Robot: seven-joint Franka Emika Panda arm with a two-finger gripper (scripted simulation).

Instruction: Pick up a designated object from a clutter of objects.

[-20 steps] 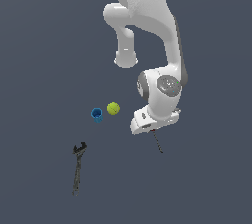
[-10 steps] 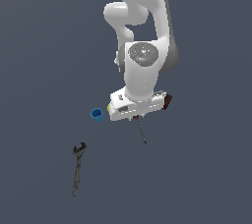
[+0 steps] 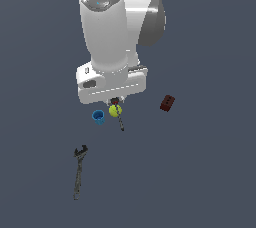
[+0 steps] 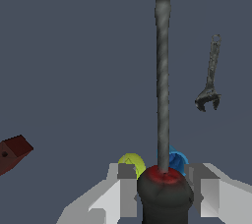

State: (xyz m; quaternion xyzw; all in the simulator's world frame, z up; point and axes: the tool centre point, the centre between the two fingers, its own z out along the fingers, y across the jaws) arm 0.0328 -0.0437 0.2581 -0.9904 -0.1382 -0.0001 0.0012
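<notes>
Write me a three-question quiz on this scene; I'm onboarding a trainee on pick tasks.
1. True or false: the end effector is shut on the screwdriver.
2. Which lies farthest toward the exterior view's right? A) cup B) wrench C) block
3. Fill in: the ball is colored ____.

Key: 1 true, its fingers flank the handle; 2 C; 3 yellow-green.
</notes>
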